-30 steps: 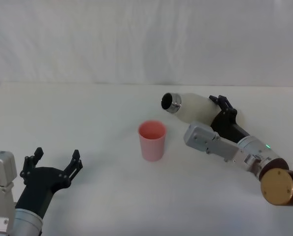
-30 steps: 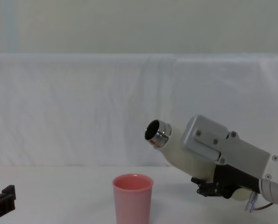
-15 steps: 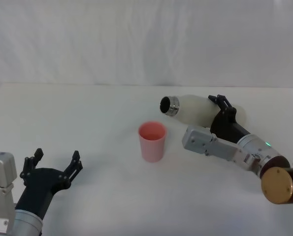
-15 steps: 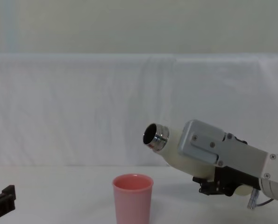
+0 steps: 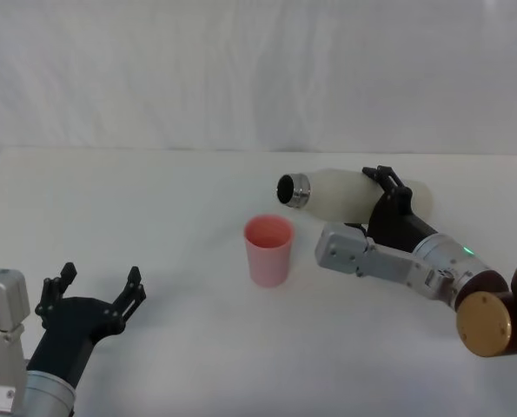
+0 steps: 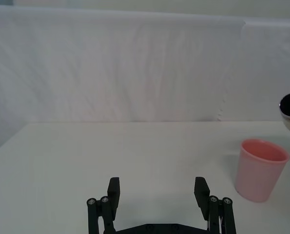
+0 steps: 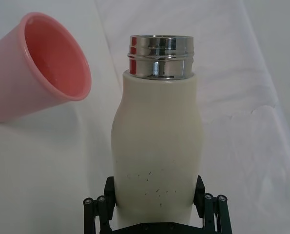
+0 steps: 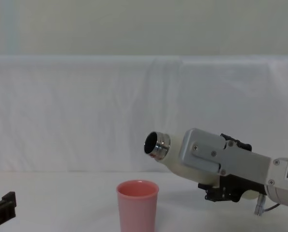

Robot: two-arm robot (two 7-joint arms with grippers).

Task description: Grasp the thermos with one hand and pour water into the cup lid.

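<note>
The thermos hung nearly level above the white desk, its steel neck aimed toward the upright pink cup lid standing just below and left of the mouth. The right end effector gripped the bottle's lower body. The left end effector rested spread wide at the desk's near-left edge.
</note>
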